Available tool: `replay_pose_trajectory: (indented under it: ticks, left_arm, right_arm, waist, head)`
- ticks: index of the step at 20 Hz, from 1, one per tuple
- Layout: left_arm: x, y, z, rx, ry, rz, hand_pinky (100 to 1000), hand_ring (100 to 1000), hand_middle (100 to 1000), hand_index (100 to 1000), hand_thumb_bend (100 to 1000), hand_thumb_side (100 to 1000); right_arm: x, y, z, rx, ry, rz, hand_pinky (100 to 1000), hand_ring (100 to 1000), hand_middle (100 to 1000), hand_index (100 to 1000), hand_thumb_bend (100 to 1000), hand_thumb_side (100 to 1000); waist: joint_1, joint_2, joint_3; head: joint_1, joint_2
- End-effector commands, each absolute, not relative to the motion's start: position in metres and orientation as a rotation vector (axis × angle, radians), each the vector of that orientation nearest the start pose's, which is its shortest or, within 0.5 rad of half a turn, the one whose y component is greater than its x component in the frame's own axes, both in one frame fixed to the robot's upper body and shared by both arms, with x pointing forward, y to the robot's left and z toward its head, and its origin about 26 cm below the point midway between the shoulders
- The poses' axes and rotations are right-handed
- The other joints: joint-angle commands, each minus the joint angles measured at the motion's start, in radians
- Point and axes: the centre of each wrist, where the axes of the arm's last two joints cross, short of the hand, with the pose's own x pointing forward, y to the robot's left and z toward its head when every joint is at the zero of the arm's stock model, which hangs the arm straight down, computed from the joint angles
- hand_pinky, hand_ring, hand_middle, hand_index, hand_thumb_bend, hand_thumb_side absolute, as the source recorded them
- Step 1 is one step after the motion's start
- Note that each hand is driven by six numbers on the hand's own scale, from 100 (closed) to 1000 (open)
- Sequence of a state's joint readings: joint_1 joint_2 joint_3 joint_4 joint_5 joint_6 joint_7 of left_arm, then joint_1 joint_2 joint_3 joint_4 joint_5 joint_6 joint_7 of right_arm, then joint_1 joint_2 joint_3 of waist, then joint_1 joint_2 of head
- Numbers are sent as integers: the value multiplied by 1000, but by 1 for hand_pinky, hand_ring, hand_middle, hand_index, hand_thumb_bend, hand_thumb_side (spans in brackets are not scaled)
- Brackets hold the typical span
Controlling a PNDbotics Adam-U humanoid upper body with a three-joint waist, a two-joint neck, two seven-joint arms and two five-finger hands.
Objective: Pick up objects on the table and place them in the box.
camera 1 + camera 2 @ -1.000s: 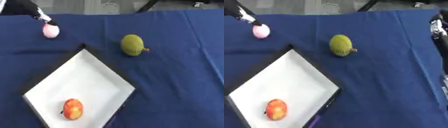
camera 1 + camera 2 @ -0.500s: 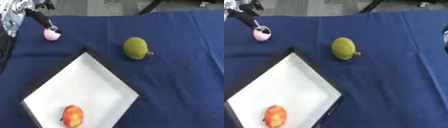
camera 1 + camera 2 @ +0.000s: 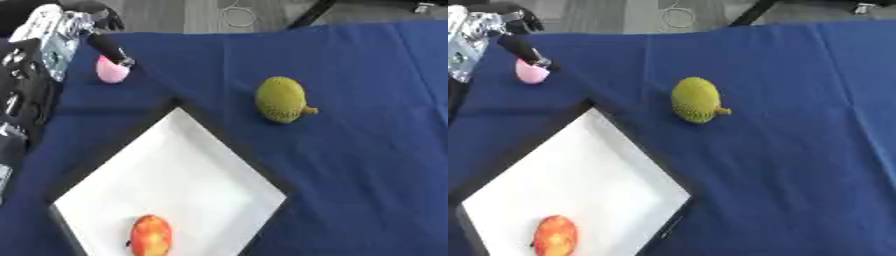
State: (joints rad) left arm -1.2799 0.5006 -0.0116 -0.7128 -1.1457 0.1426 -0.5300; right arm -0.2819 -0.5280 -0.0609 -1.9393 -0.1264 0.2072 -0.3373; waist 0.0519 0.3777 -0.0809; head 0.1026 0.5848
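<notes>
No readable writing or labels anywhere. Nearest, a red-orange fruit (image 3: 150, 238) inside the white box (image 3: 201, 170), long axis running near to far. Farther out on the blue tablecloth (image 3: 367, 150) — a green spiky fruit (image 3: 281, 99), nearly round, on its side, stem pointing right. Farthest left, left hand (image 3: 107, 46) with a straight finger touching the pink object (image 3: 111, 71) — not curled around it.

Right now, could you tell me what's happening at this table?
The robot is clearing items from a blue cloth into a white box. Its left hand reaches to the far left, a finger touching a small pink object that sits on the cloth. A red-orange fruit already lies in the box. A green spiky fruit with a short stem lies on the cloth to the right of the box, untouched. The right hand is out of view.
</notes>
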Motion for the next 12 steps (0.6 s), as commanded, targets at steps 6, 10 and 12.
replay_pose_trajectory:
  ticks: [6, 10, 12]
  left_arm:
    - [500, 313, 335, 1169, -1085, -1035, 857, 867, 785, 830, 489, 371]
    - [501, 314, 332, 1134, -1055, -1052, 859, 868, 788, 830, 479, 373]
    - [501, 314, 332, 1130, -1049, -1055, 854, 864, 786, 800, 436, 340]
  right_arm:
    - [301, -310, 219, -511, -2081, 64, 882, 880, 854, 888, 100, 658]
    - [301, -310, 219, -510, -2081, 61, 882, 880, 854, 888, 100, 658]
    - [301, -310, 219, -510, -2081, 61, 882, 881, 854, 889, 100, 659]
  waist:
    - [13, 2, -7]
    - [14, 3, -8]
    - [14, 3, -8]
  head:
    - [11, -18]
    - [12, -17]
    - [12, -17]
